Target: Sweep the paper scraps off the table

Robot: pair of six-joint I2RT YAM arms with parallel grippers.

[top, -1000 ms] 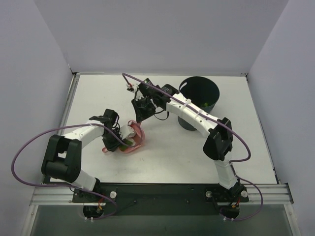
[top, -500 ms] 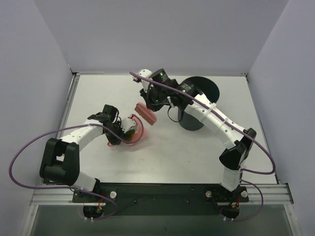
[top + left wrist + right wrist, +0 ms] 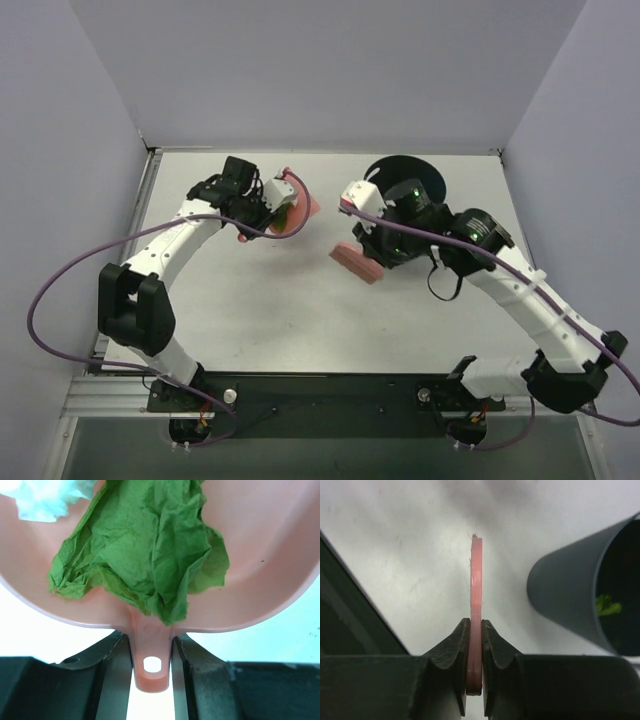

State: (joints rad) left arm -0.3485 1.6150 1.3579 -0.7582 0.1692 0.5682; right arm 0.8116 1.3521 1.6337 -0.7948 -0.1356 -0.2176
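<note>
My left gripper [image 3: 266, 203] is shut on the handle of the pink dustpan [image 3: 294, 209], held over the back-left part of the white table [image 3: 300, 320]. In the left wrist view the dustpan [image 3: 260, 555] holds paper scraps: a large crumpled green one [image 3: 150, 555] and a white one [image 3: 42, 502]; my fingers [image 3: 112, 680] clamp its handle [image 3: 152, 665]. My right gripper [image 3: 374, 246] is shut on the pink brush [image 3: 356, 264], held just left of the bin. In the right wrist view the brush [image 3: 476, 580] stands edge-on between my fingers [image 3: 455, 650].
A dark round bin [image 3: 400, 180] stands at the back right, partly hidden by my right arm. In the right wrist view the bin [image 3: 570, 595] shows a green scrap [image 3: 607, 606] inside. Grey walls enclose the table on three sides.
My left arm has carried the dustpan from the table's left-middle toward the back. My right arm has swung the brush from the back centre up and right, next to the bin.
</note>
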